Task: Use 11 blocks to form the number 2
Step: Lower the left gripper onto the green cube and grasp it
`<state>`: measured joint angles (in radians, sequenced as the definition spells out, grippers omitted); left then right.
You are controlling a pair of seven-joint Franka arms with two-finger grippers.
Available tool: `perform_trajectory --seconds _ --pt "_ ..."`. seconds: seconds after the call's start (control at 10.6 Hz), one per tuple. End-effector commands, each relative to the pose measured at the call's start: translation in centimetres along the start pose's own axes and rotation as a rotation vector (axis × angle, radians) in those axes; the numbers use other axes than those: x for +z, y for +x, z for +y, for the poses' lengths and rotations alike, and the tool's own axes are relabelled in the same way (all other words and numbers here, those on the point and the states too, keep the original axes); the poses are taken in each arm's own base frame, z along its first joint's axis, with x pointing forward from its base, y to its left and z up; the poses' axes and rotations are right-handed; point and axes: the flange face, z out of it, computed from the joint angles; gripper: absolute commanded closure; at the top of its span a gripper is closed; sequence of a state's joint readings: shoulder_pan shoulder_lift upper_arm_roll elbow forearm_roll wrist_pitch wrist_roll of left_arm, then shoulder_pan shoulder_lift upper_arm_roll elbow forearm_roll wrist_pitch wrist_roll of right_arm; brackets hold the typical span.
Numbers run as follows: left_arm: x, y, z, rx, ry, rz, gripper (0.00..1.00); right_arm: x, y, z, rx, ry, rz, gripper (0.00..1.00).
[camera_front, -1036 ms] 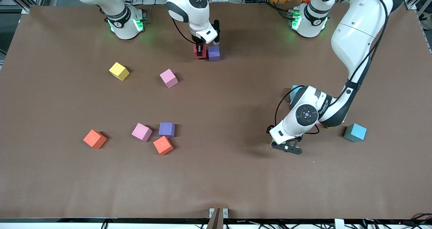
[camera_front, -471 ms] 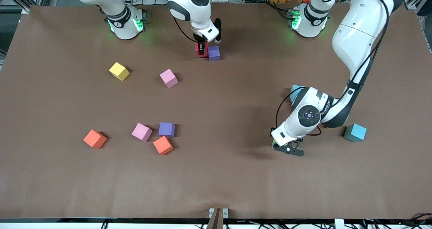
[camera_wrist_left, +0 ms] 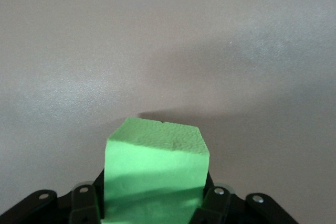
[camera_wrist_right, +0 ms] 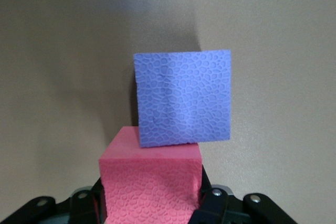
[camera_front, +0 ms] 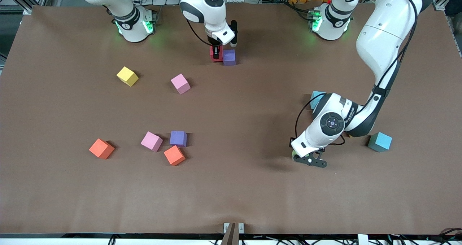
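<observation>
Two arms are bent low over the table. At top centre, the right gripper (camera_front: 216, 52) clamps a red block (camera_front: 214, 55) touching a purple block (camera_front: 229, 57). At lower right, the left gripper (camera_front: 309, 160) grips a green block (camera_wrist_left: 155, 174).

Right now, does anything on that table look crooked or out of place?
Slightly. The right tool holds the red block beside a purple block, but they sit offset, not flush. The other blocks lie scattered at odd angles. The left tool grips a green block. Nothing looks damaged.
</observation>
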<state>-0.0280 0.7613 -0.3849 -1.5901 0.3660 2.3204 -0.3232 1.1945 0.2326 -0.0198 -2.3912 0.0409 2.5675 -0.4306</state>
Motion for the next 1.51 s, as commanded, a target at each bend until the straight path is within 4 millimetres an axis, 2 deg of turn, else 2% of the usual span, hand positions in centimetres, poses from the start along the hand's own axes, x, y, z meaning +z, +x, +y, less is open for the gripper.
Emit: perform_trajectory --seconds 0.0,0.19,0.56,0.66,0.75,0.85,1.04,1.13,1.22,1.41 --pt "-0.9 -0.1 0.0 -0.029 -0.005 0.004 0.36 1.0 0.1 -0.3 0.012 -0.009 -0.003 0.59" --pt "-0.9 -0.3 0.0 -0.028 -0.004 0.000 0.36 1.0 0.1 -0.3 0.011 -0.010 -0.003 0.59" --pt "-2.5 -1.2 0.3 -0.015 0.013 0.004 0.37 1.1 0.1 -0.2 0.014 -0.010 -0.005 0.56" --pt "-3.2 -1.7 0.4 -0.008 0.020 0.007 0.37 1.1 0.1 -0.1 0.015 -0.010 -0.005 0.47" --pt "-3.8 -2.2 0.5 -0.002 0.028 0.008 0.37 1.1 0.1 0.0 0.018 -0.009 -0.004 0.43" --pt "-4.3 -2.8 0.6 0.006 0.036 0.004 0.37 1.1 -0.1 0.5 0.027 -0.011 -0.003 0.00" --pt "-5.2 -4.0 1.1 0.027 0.068 -0.052 0.37 0.7 -0.2 1.2 0.041 -0.016 0.002 0.00" --pt "-5.8 -4.8 2.5 0.044 0.071 -0.075 0.37 0.6 -0.2 1.2 0.042 -0.016 0.003 0.00" --pt "-6.4 -5.4 2.9 0.057 0.082 -0.091 0.37 0.1 -0.2 1.3 0.042 -0.015 0.005 0.00" --pt "-7.5 -7.1 4.7 0.090 0.092 -0.101 0.37 -2.1 -0.6 1.6 0.047 -0.010 0.001 0.00"
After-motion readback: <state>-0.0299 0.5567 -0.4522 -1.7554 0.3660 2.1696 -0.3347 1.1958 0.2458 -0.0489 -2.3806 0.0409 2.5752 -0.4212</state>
